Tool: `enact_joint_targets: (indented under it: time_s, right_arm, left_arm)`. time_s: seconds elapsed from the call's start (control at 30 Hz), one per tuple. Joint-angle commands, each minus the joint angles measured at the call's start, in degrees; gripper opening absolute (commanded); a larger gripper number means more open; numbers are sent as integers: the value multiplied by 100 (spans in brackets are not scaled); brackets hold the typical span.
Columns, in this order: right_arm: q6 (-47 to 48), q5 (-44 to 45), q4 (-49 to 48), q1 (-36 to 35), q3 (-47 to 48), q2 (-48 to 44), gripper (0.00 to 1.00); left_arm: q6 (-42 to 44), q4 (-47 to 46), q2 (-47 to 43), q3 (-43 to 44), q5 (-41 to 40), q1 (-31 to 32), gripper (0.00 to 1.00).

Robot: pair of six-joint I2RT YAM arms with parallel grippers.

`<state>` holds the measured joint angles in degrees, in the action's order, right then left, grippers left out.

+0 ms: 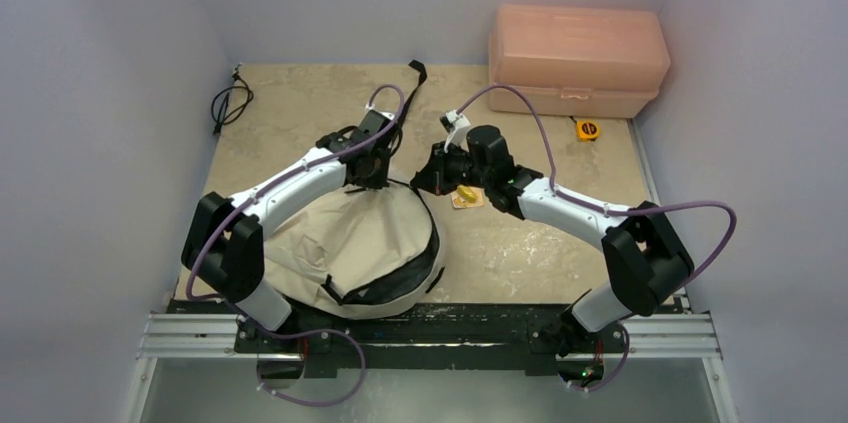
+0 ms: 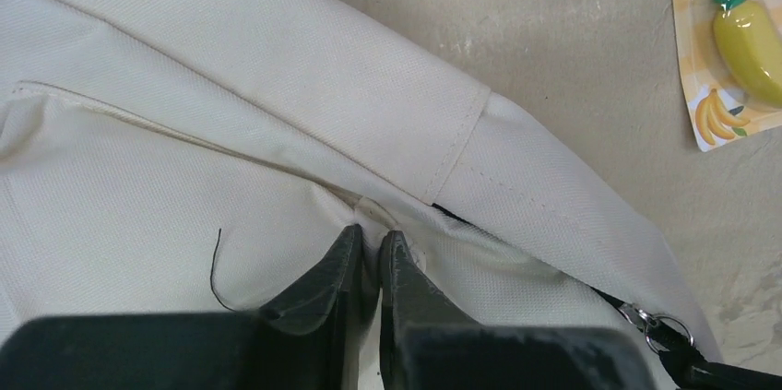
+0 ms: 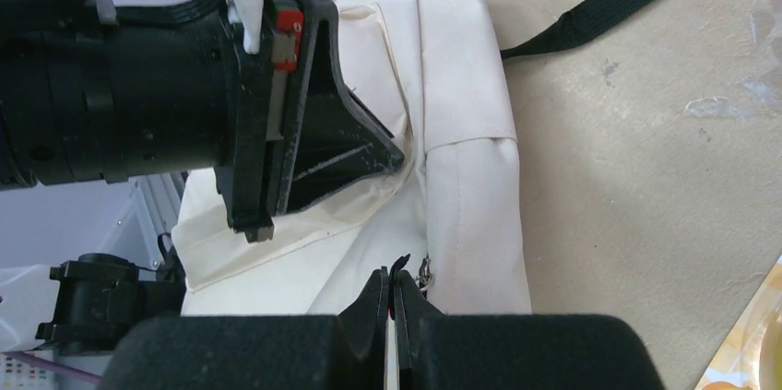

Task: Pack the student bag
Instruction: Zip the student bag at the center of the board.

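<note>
Soft cream fabric backpack [image 1: 350, 243], slumped in a rounded heap at the near left of the bench [image 1: 300, 103]. Black zipper line [image 1: 434, 235] curving round its right and near sides, gaping on dark lining. Black strap [image 1: 415, 71] trailing far.

Soft, even overhead light leaves only faint shadows on the worktop [image 1: 300, 113]; just behind the left pincer [image 2: 369, 256] and right pincer [image 3: 391, 290], their black housings sit out of focus.
</note>
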<state>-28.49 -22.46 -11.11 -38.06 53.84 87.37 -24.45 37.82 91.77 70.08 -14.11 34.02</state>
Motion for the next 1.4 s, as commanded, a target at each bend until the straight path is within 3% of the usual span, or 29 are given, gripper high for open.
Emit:
enact_joint_targets:
  time_s: [0.0,0.1,0.27,0.5,0.63,0.67,0.83,0.93,1.07,1.2,1.37]
  right_arm:
    - [67,-202,-167,25,-59,-385,0]
    - [96,-172,-189,34,-196,-529,0]
    - [79,-171,-241,115,-625,-892,0]
    - [-208,-188,-662,356,-1444,-1553,0]
    - [-229,-367,-829,352,-1494,-1405,0]
    - [-209,-430,-846,352,-1442,-1343,0]
    - [-47,-729,-816,349,-1178,-1165,0]
    - [78,-799,-670,353,-1029,-1129,0]
    - [163,-859,-563,348,-935,-1124,0]
    - [168,-810,-552,351,-962,-1206,0]
    - [171,-790,-483,350,-989,-1284,0]
  left_arm:
    - [49,89,51,334,-629,-293,0]
    - [-188,101,-5,358,-1312,-548,0]
    - [-601,-106,-281,329,-1628,-1160,0]
    - [-824,-453,-898,139,-1046,-1881,0]
    - [-728,-524,-1182,-28,392,-1890,0]
    - [-689,-552,-1236,-75,868,-1890,2]
    - [-527,-950,-1609,-427,2863,-1806,53]
    - [-419,-587,-1650,-129,3149,-1481,64]
    - [-593,-171,-1427,512,2601,-817,66]
    - [-1367,272,-695,1005,2640,-582,42]
    - [-2398,278,-99,1097,2554,-424,43]
